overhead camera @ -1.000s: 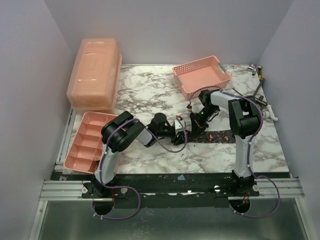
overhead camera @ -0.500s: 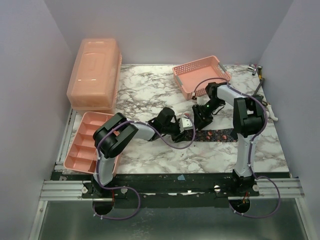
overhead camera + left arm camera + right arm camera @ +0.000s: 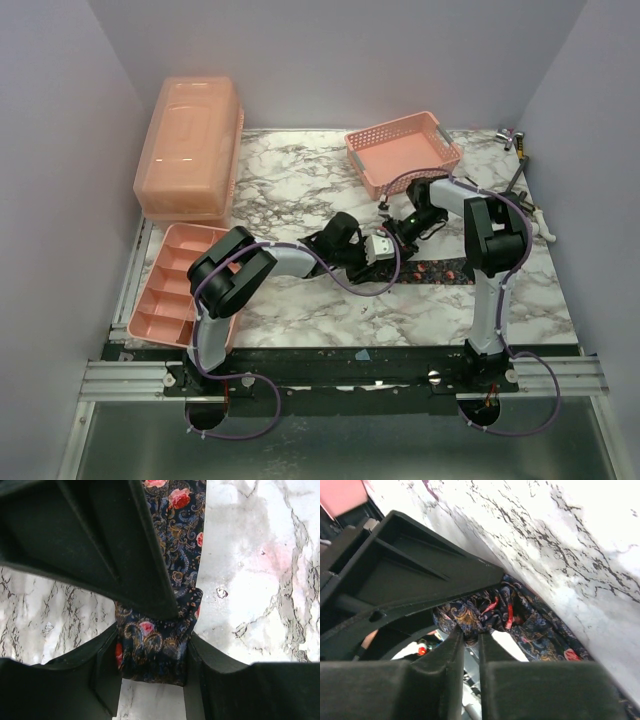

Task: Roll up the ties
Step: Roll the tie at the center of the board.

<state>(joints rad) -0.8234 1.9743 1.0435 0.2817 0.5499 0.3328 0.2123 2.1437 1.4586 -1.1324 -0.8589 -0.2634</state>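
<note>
A dark navy tie point(image 3: 440, 270) with red and pink roses and paisley lies as a strip on the marble table point(image 3: 300, 180), right of centre. Its left end is wound into a small coil point(image 3: 150, 655). My left gripper point(image 3: 378, 250) point(image 3: 152, 647) is shut on that coil, one finger against each side. The strip point(image 3: 182, 525) runs away from the coil across the marble. My right gripper point(image 3: 394, 234) point(image 3: 471, 636) meets it from the far right, its fingers almost together and pinching a fold of the coil point(image 3: 470, 622). The right gripper's black body hides part of the tie in the left wrist view.
A pink mesh basket point(image 3: 403, 150) stands just behind the grippers. A pink lidded box point(image 3: 190, 148) sits at the back left, with a pink divided tray point(image 3: 175, 285) in front of it. Loose tools point(image 3: 520, 160) lie along the far right edge.
My left gripper has barely moved, closing onto the tie's coil. My right gripper let go, shifted, and has narrowed again onto the coil's fold.
</note>
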